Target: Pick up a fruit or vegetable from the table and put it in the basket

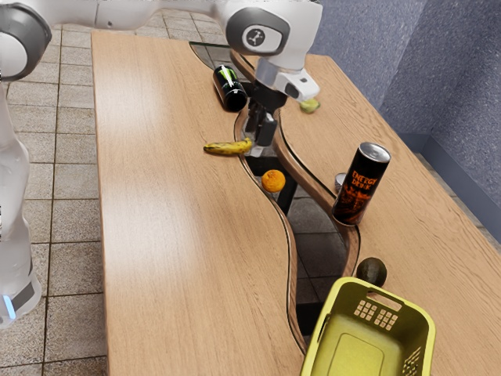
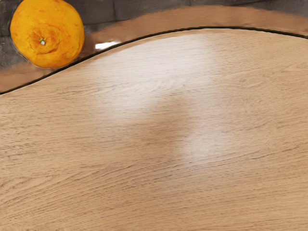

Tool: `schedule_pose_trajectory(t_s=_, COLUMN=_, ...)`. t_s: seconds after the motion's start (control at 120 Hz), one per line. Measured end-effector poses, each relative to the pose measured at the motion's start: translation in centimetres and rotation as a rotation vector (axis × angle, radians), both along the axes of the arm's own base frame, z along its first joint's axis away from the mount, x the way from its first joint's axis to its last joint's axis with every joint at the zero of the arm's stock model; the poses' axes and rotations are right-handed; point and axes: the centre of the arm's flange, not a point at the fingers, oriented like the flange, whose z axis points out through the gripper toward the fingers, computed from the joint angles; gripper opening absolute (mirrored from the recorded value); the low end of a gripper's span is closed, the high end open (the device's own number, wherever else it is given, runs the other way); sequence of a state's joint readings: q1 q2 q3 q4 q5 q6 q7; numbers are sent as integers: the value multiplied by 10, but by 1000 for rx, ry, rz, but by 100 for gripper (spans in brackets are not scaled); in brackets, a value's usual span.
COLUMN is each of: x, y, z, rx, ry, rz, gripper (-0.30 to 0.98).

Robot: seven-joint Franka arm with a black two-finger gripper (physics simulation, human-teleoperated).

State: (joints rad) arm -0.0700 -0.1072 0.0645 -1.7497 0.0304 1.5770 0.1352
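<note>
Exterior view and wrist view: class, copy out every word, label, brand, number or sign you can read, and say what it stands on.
"ENERGY DRINK": on the orange-and-black can.
Green marking on the black-and-green can: too small to read.
Round emblem on the arm: no readable letters.
Wrist view: none.

The white arm (image 1: 293, 43) has grey joints (image 1: 239, 33) and a black end effector (image 1: 259, 146).

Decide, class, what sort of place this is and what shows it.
Probably an indoor break room or dining area: a wooden table holds a drink can and a banana, and the floor is tiled.
</note>
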Motion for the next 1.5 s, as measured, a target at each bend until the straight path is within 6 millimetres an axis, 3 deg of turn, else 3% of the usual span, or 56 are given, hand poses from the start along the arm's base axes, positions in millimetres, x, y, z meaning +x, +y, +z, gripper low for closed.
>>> schedule_pose_trajectory(t_s=0.092, x=3, y=27, z=-22, rx=2, ry=2, rz=45, gripper=69)
schedule_pose_trajectory(t_s=0.267, x=7, y=34, z=-26, rx=8, ry=-31, rz=49, gripper=69)
schedule_pose_trajectory(t_s=0.425, x=3, y=87, z=-26, rx=16, ry=-44, rz=133, gripper=69)
schedule_pose_trajectory(t_s=0.508, x=1, y=105, z=-27, rx=22, ry=-47, rz=158, gripper=69)
schedule_pose_trajectory(t_s=0.558, x=10, y=110, z=-29, rx=35, ry=-47, rz=162, gripper=69)
schedule_pose_trajectory(t_s=0.625, x=36, y=116, z=-33, rx=60, ry=-49, rz=162, gripper=69)
schedule_pose_trajectory(t_s=0.717, x=52, y=114, z=-39, rx=70, ry=-47, rz=146, gripper=69)
schedule_pose_trajectory(t_s=0.875, x=55, y=98, z=-65, rx=43, ry=-5, rz=109, gripper=69)
schedule_pose_trajectory(t_s=1.083, x=59, y=112, z=-83, rx=29, ry=10, rz=125, gripper=69)
schedule_pose_trajectory(t_s=1.358, x=71, y=82, z=-98, rx=4, ry=15, rz=67, gripper=69)
schedule_pose_trajectory(t_s=1.442, x=90, y=84, z=-91, rx=16, ry=-14, rz=66, gripper=69)
schedule_pose_trajectory(t_s=1.5, x=116, y=86, z=-82, rx=37, ry=-35, rz=66, gripper=69)
